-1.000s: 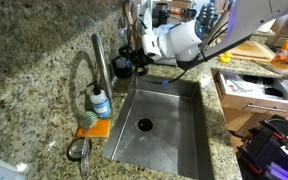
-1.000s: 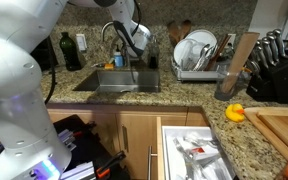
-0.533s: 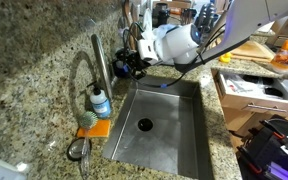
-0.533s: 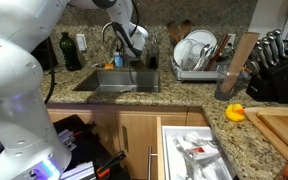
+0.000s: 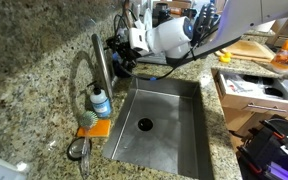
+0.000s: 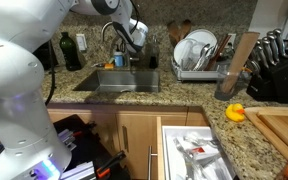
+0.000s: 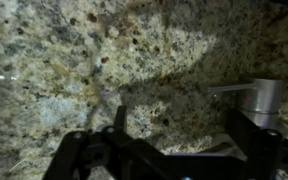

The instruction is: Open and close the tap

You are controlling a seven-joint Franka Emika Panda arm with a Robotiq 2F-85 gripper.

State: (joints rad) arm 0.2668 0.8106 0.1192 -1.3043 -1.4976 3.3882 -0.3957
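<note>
**Tool brought up to the tap, lever not yet grasped**

The tool [image 5: 117, 55], its fingers spread wide with nothing between them, has lifted away from the sink [image 5: 199, 120] over the last second and moved in against the tap [image 5: 97, 62]. The tap stands at the back edge of the countertop [image 5: 29, 60], behind the sink. In the wrist view the lever [image 7: 246, 93] lies beside one finger [image 7: 256, 142], not between the two. Whether they touch cannot be told. Opening seems not yet begun.

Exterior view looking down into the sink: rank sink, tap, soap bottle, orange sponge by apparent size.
1. sink, largest by far
2. tap, tall column plus arch
3. soap bottle and orange sponge: both small and look alike, so no ranking between them
</note>
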